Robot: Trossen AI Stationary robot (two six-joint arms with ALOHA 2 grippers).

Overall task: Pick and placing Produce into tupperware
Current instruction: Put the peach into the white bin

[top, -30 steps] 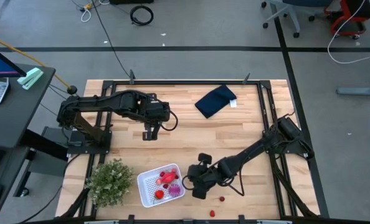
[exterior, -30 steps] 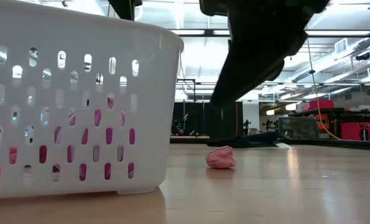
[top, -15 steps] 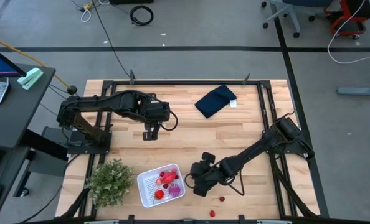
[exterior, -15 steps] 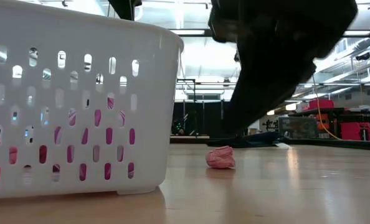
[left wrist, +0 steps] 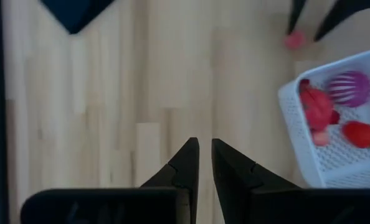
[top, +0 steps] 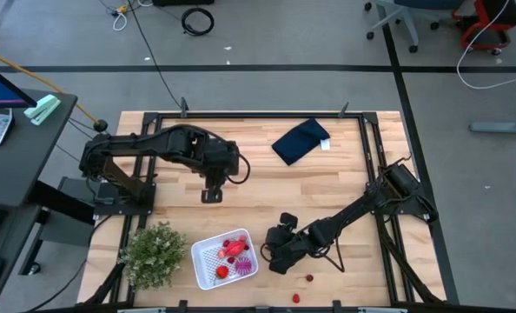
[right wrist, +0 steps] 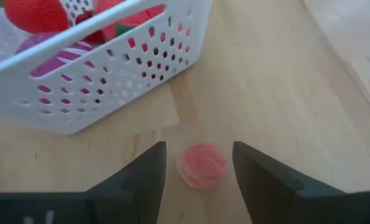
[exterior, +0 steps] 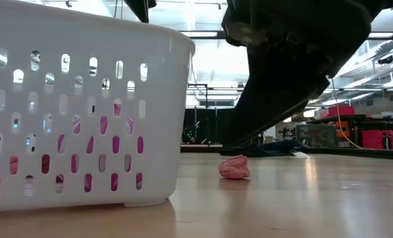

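The white perforated tupperware (top: 211, 257) sits near the table's front edge and holds a red strawberry-like piece (right wrist: 32, 12), a spiky magenta piece (left wrist: 350, 87) and small red fruits. A round pink fruit (right wrist: 202, 165) lies on the wood just right of it. My right gripper (right wrist: 199, 148) is open, low over this fruit, with one finger on each side and a gap to both. Two small red fruits (top: 309, 278) (top: 296, 297) lie nearer the front edge. My left gripper (top: 211, 194) hangs shut and empty over the middle of the table.
A green bushy plant (top: 154, 252) stands left of the tupperware. A dark navy folded cloth (top: 300, 141) lies near the back edge, a little right of centre. Black frame rails (top: 369, 156) run along the table's edges. Bare wood lies between the two arms.
My right gripper has come down toward the pink fruit, which has stayed where it was on the table. My left gripper has shifted a little toward the table's near edge.
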